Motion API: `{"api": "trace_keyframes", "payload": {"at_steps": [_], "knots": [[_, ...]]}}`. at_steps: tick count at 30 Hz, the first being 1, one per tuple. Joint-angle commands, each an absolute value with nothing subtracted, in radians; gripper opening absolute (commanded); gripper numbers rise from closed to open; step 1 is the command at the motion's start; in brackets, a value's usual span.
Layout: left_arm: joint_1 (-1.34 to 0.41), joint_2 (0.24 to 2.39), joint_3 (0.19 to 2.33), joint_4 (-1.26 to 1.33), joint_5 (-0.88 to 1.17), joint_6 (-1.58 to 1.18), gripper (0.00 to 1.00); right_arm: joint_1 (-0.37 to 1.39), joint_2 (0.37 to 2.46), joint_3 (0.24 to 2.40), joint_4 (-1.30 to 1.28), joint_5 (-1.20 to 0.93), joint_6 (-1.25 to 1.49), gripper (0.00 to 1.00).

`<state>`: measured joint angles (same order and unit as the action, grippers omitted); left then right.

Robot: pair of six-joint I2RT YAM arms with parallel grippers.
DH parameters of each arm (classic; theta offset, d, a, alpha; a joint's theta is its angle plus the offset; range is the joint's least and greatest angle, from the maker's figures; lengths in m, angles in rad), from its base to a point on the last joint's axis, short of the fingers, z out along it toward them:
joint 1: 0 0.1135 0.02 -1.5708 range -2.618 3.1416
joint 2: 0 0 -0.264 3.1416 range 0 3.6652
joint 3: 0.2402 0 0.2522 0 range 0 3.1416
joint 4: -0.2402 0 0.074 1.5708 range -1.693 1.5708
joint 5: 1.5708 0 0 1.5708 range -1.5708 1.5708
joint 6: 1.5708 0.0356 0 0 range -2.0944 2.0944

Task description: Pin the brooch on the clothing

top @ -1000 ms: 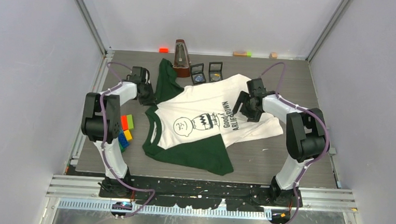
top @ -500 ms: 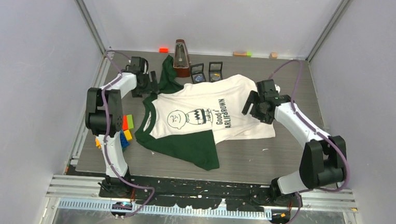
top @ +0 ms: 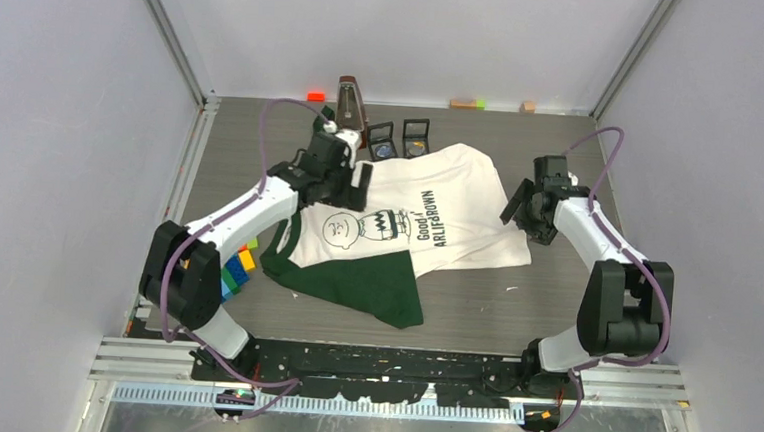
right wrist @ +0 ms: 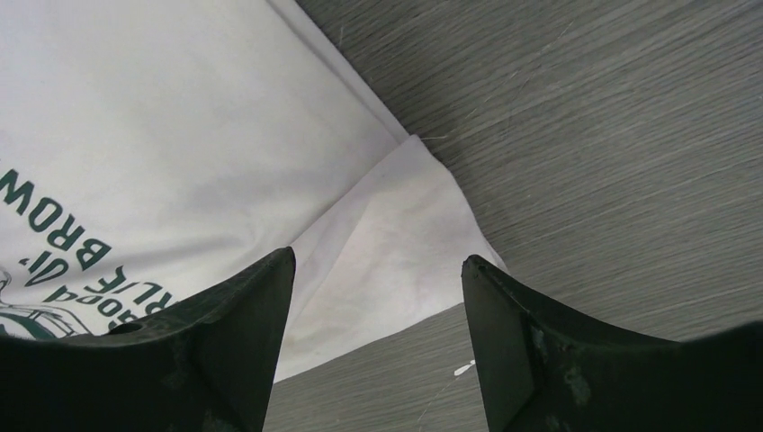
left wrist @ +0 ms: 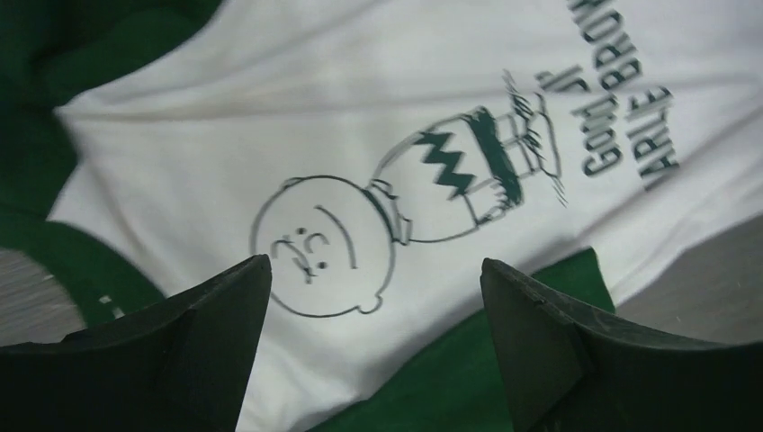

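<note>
Roughly in the middle of the grey table (top: 562,317) the T-shirt (top: 458,216) lies flat but rumpled, with its dark green collar toward the left and its white hem toward the right, so the print reads sideways. One green sleeve (top: 364,285) spreads toward the near edge, folded partly over the white body.

Above the shirt's upper left part, near the collar, hangs the left gripper (left wrist: 375,265). Its two black fingers stand wide apart with nothing between them. In the left wrist view the cartoon face (left wrist: 315,247) shows on the cloth below the gap.

Over on the shirt's right side sits the right gripper (right wrist: 378,256), its fingers likewise spread wide and holding nothing. Under them lies a folded white corner of the hem, where the cloth meets bare table. A tiny white speck (right wrist: 463,367) rests on the wood just beside that corner.

At the far edge of the table stand a brown wooden pyramid-shaped thing (top: 348,109) and two small open boxes (top: 399,139) beside it, close to the shirt's far edge; what is in them is too small to tell. Coloured blocks (top: 239,264) sit by the left arm
</note>
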<state>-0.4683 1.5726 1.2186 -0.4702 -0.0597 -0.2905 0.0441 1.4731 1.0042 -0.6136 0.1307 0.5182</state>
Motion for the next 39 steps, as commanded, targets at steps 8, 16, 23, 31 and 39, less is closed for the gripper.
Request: {"api": "trace_keyframes", "payload": {"at_steps": [8, 16, 23, 31, 39], "knots": [[-0.719, 1.732, 1.196, -0.272, 0.403, -0.117, 0.79, -0.052, 1.526, 1.005, -0.555, 0.069, 0.487, 0.7], [-0.764, 1.854, 1.23, -0.231, 0.372, -0.082, 0.67, -0.104, 1.527, 1.007, -0.554, 0.029, 0.482, 0.7], [-0.81, 1.872, 1.231, -0.22, 0.227, -0.056, 0.54, -0.106, 1.536, 1.003, -0.548, 0.018, 0.482, 0.7], [-0.832, 1.857, 1.222, -0.207, 0.185, -0.053, 0.35, -0.107, 1.558, 1.006, -0.541, 0.019, 0.48, 0.69], [-0.853, 1.754, 1.161, -0.198, 0.163, -0.086, 0.16, -0.107, 1.61, 1.027, -0.527, -0.026, 0.483, 0.66]]}}
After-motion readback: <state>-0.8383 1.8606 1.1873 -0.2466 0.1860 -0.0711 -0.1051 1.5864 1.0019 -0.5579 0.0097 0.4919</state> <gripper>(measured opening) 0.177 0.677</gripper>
